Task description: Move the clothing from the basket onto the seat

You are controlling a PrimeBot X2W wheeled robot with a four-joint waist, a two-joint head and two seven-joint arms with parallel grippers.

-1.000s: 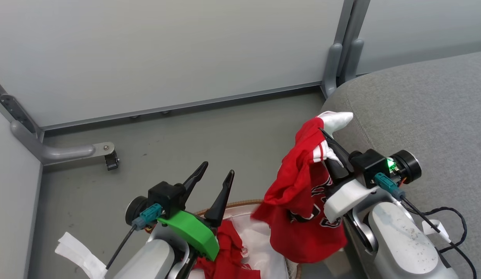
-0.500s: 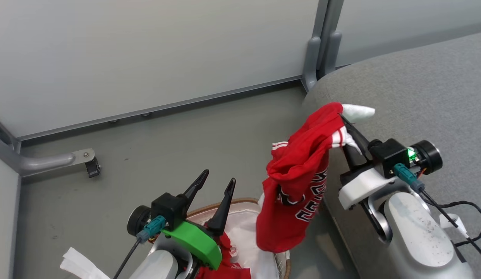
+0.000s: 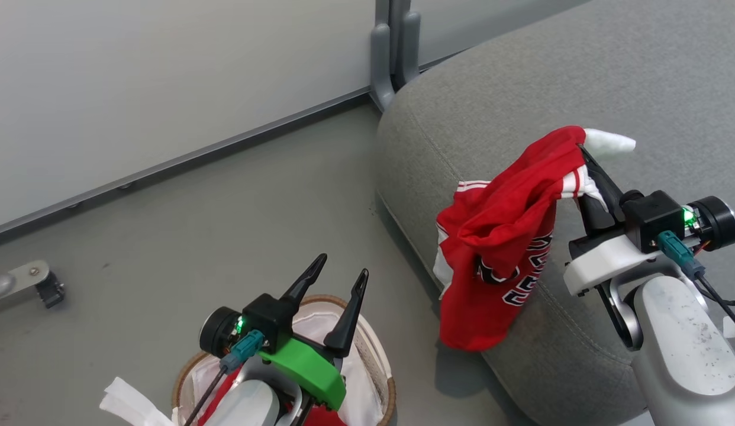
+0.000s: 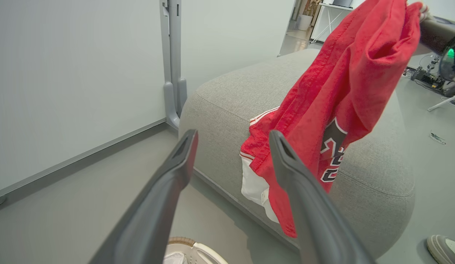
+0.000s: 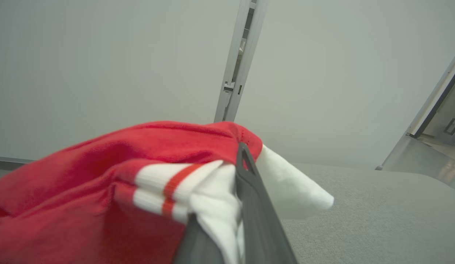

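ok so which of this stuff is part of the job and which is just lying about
Job: red jersey in right gripper; more red clothing in basket; seat; left gripper.
Lying about: caster foot; partition post; shoe.

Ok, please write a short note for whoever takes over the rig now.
Right gripper: shut on the red jersey, held up by the edge of the seat; the jersey hangs down the side, not yet laid down.
Left gripper: open, empty, above the basket.
Done: one jersey is out of the basket.
Left: set it on the seat, then move the red clothing lying in the basket.
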